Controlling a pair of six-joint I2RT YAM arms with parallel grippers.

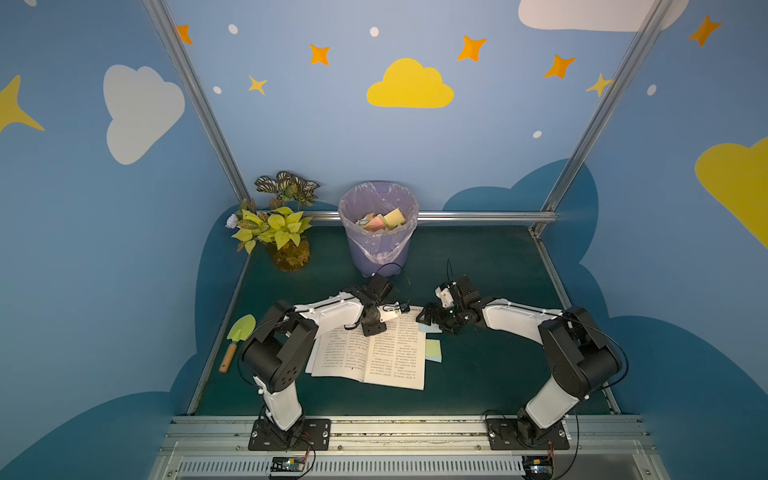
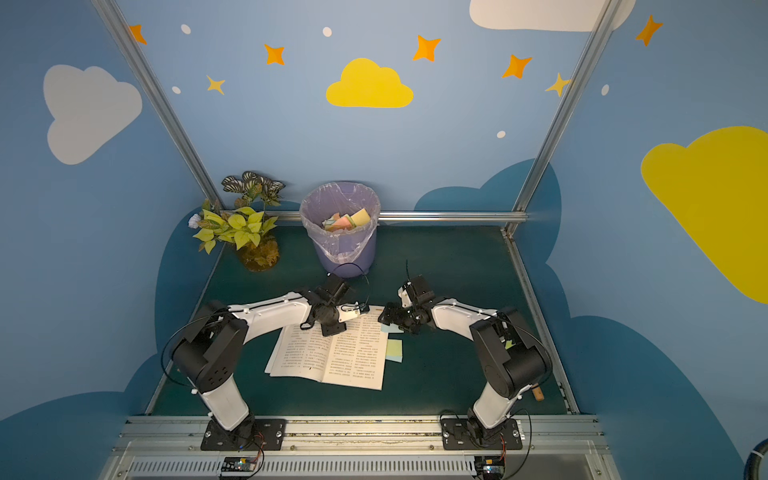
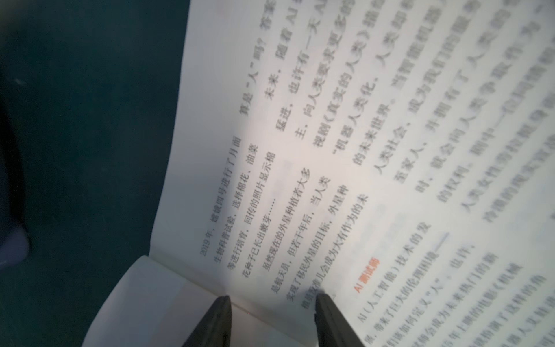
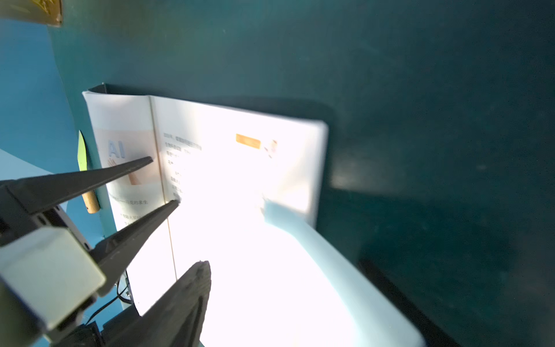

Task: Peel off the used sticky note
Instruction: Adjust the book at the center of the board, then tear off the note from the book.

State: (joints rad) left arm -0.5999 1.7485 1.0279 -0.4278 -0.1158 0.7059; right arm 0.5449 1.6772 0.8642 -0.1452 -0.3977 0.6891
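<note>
An open book (image 1: 370,353) (image 2: 332,353) lies in the middle of the dark green table. A pale blue sticky note (image 1: 431,328) (image 4: 330,255) sticks out past the right page's far corner. A yellow-green and blue note (image 1: 433,351) (image 2: 394,350) lies lower along the same edge. My left gripper (image 1: 405,309) (image 3: 273,297) is open, with its tips moving just above the page near the spine. My right gripper (image 1: 422,318) (image 4: 283,263) hangs over the pale blue note. Its jaws stand wide apart, and the note lies between them without being pinched.
A purple bin (image 1: 378,249) lined with a clear bag holds crumpled notes at the back centre. A potted plant (image 1: 278,232) stands back left. A green trowel (image 1: 237,340) with a wooden handle lies left of the book, beside the left arm.
</note>
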